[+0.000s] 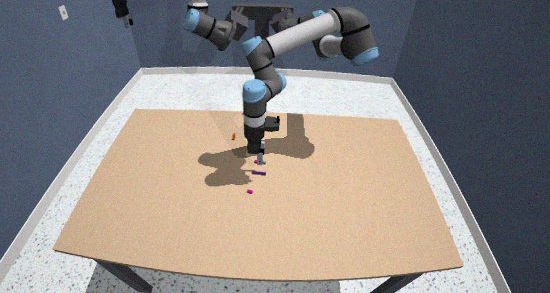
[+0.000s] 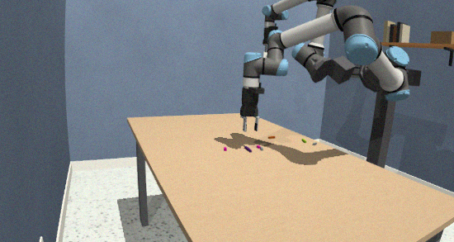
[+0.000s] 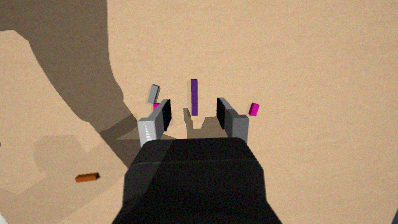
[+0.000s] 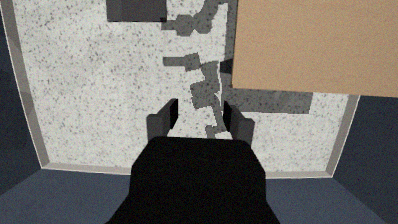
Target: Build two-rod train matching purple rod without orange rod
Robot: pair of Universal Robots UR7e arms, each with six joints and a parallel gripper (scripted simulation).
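Note:
The purple rod point(image 1: 259, 173) point(image 2: 248, 149) point(image 3: 194, 97) lies flat on the table. My left gripper point(image 2: 251, 129) point(image 3: 193, 108) is open and empty above the table, the purple rod below it. A grey rod point(image 2: 261, 149) point(image 3: 154, 94) lies slightly slanted beside it. A magenta rod point(image 1: 256, 161) point(image 2: 258, 147) point(image 3: 156, 106) is close to the grey rod's end; a finger partly hides it in the left wrist view. Another magenta rod point(image 1: 250, 191) point(image 2: 225, 149) point(image 3: 254, 109) lies alone on the purple rod's other side. My right gripper point(image 4: 200, 109) is open and empty, away from the table.
An orange rod point(image 1: 233, 136) point(image 2: 271, 137) point(image 3: 87, 177) lies apart, towards the arms' base. A lime rod point(image 2: 304, 140) and a small greyish rod point(image 2: 314, 144) lie near the table's far edge in the exterior view. The left arm's shadow crosses the table.

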